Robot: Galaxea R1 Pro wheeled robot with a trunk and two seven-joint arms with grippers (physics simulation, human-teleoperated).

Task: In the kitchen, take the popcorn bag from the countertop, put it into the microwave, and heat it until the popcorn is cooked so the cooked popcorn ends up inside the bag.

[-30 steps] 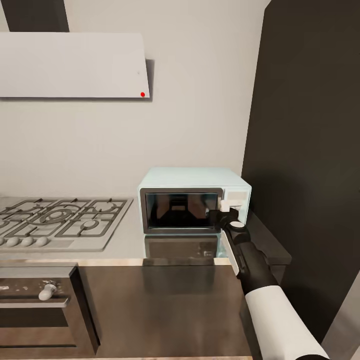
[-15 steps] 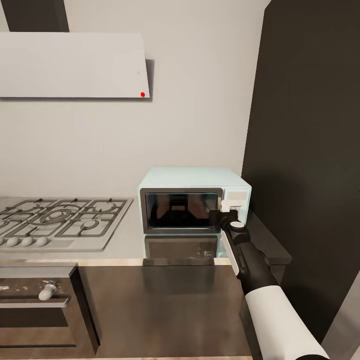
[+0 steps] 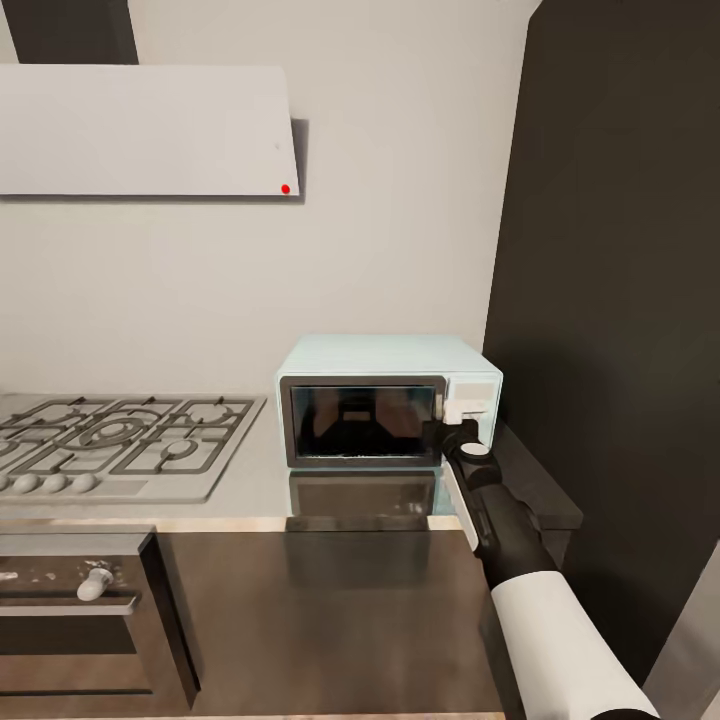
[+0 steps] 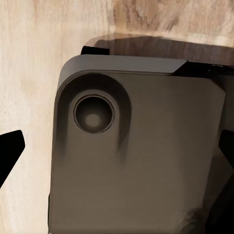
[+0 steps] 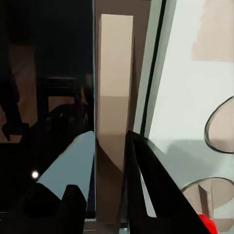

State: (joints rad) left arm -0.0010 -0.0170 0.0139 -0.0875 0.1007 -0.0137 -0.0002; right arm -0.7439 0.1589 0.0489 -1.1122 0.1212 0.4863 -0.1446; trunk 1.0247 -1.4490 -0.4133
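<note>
Your right gripper [image 3: 452, 420] is up against the front of the microwave [image 3: 388, 400], at the seam between the dark glass door [image 3: 362, 420] and the white control panel [image 3: 472, 408], arm reaching in from low on the right. In the right wrist view the jaws sit either side of the door's beige vertical handle, one finger [image 5: 73, 204] on the glass side and one on the panel side, close to the handle; looks like they're closed on that handle, but contact isn't clear, so you can't tell for sure. A red spot [image 5: 210, 225] shows at the corner of that view, next to a round knob outline [image 5: 222, 124] on the panel. Door appears shut or nearly shut from the head view. Microwave stands on the grey desk [image 3: 250, 480] at the right end, just beside the tall dark cabinet [image 3: 620, 300]; gas hob [image 3: 120, 440] to its left, white hood [image 3: 145, 130] above the hob, dark oven [image 3: 80, 620] below the front edge. Popcorn bag: something dim shows behind the glass, can't tell what it is. Left wrist view looks down at a dark grey robot part [image 4: 136, 151] over pale wood floor [image 4: 34, 73]; left fingertips [image 4: 9, 151] are just dark tips at the frame edges, spread wide, holding nothing.
</note>
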